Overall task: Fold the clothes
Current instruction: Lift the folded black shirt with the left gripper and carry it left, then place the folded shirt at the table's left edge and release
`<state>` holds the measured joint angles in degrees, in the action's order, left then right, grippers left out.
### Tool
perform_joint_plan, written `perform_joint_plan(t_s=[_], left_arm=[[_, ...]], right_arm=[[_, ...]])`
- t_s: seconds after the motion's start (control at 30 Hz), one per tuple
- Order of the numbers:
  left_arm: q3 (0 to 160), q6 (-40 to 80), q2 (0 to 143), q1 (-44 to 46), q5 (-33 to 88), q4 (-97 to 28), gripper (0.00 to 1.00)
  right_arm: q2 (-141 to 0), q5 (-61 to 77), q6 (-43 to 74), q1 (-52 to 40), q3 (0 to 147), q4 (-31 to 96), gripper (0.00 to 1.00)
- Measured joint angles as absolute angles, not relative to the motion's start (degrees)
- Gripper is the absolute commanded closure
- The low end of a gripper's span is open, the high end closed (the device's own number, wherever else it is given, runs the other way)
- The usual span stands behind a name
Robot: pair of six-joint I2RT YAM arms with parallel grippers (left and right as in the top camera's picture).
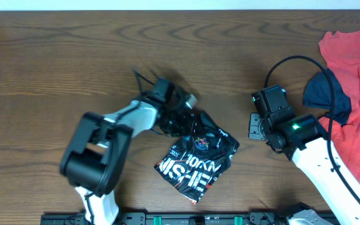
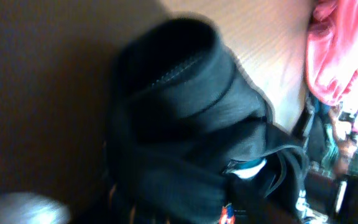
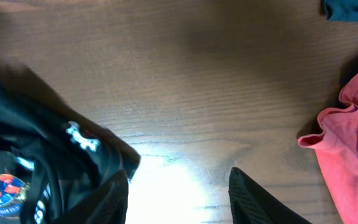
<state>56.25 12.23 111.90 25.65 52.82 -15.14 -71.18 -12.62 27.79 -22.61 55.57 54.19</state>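
Note:
The black jersey [image 1: 199, 159] lies crumpled at the table's front middle, with white lettering and a small red-and-blue logo facing up. My left gripper [image 1: 181, 117] is at its upper left corner, closing on a bunch of the fabric. In the left wrist view the black cloth [image 2: 185, 124] fills the middle of the frame and hides the fingers. My right gripper [image 1: 255, 125] is open and empty over bare wood just right of the jersey. In the right wrist view its fingers [image 3: 179, 196] are wide apart, with the jersey [image 3: 30, 162] at the left.
A coral-red T-shirt [image 1: 355, 94] lies at the right edge, with a navy-blue garment [image 1: 320, 90] on its left side. Both show in the right wrist view, the T-shirt [image 3: 353, 143] and the navy garment [image 3: 350, 9]. The wooden table [image 1: 74, 50] is bare at back and left.

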Motion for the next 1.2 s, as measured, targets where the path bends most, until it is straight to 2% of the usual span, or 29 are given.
perform_joint_plan(t_s=[0.03, 0.1, 0.13, 0.3, 0.47, 0.73, 0.9, 1.03, 1.17, 1.2], left_arm=[[56.25, 12.12, 112.53, 26.61, 53.78, -15.18, 0.71], [56.18, 11.92, 113.16, 28.08, 53.87, -15.22, 0.92], [56.05, 12.14, 113.36, 28.53, 53.69, -15.09, 0.94], [55.90, 11.92, 113.43, 27.81, 53.43, -14.26, 0.94], [55.92, 12.03, 110.56, 20.58, 47.88, -14.26, 0.94], [56.14, 15.25, 98.91, -4.97, 32.25, -12.25, 0.94], [56.34, 19.27, 96.16, -22.85, 27.14, -7.11, 0.92], [56.36, 22.90, 96.14, -34.87, 24.86, -5.08, 0.83], [56.36, 24.73, 96.12, -42.00, 23.53, -4.93, 0.52], [56.36, 25.19, 96.12, -43.22, 23.38, -4.86, 0.40]], right_arm=[[-71.18, -12.58, 27.79, -22.61, 55.57, 54.39, 0.50], [-71.18, -12.58, 27.79, -22.61, 55.59, 54.85, 0.49], [-71.18, -12.58, 27.79, -22.61, 55.59, 55.02, 0.49], [-71.18, -12.56, 27.79, -22.61, 55.59, 55.09, 0.49], [-71.18, -12.56, 27.79, -22.61, 55.59, 55.37, 0.49], [-71.18, -13.15, 27.79, -22.61, 55.59, 56.73, 0.49], [-71.18, -13.52, 27.79, -22.61, 55.59, 56.77, 0.49], [-71.18, -13.56, 27.79, -22.61, 55.59, 56.77, 0.49], [-71.18, -13.58, 27.79, -22.61, 55.59, 56.77, 0.48], [-71.18, -13.58, 27.79, -22.61, 55.59, 56.77, 0.48]])
